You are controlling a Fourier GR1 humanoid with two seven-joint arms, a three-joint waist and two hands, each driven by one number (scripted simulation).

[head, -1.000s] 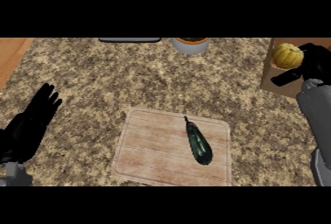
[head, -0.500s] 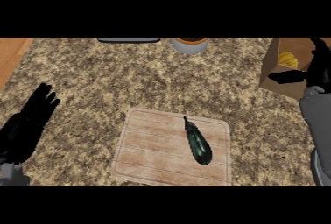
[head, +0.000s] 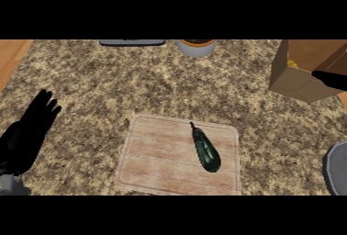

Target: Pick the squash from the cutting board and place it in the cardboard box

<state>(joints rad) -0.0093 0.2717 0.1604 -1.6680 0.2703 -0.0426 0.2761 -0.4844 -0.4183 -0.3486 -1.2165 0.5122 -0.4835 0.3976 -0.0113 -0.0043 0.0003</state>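
Inside cardboard box [head: 298, 82], yellow sliver, prob. the squash [head: 291, 62]: placing looks done; next, if so, withdraw right hand [head: 332, 79] at box front, fingers unreadable. Left hand [head: 28, 135] far left of box, fingers straight, slightly apart.

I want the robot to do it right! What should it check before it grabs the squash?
1. Squash lying on the cutting board: no, prob. inside the box.
2. Nothing on top of the squash: cannot tell, only a sliver shows.
3. Cardboard box in view at the counter's right: ok.
4. Box's opening free: cannot tell, a yellow thing shows inside.
5. Left hand open, resting at the left edge: ok.
6. Right hand open: cannot tell, only a tip shows by the box.
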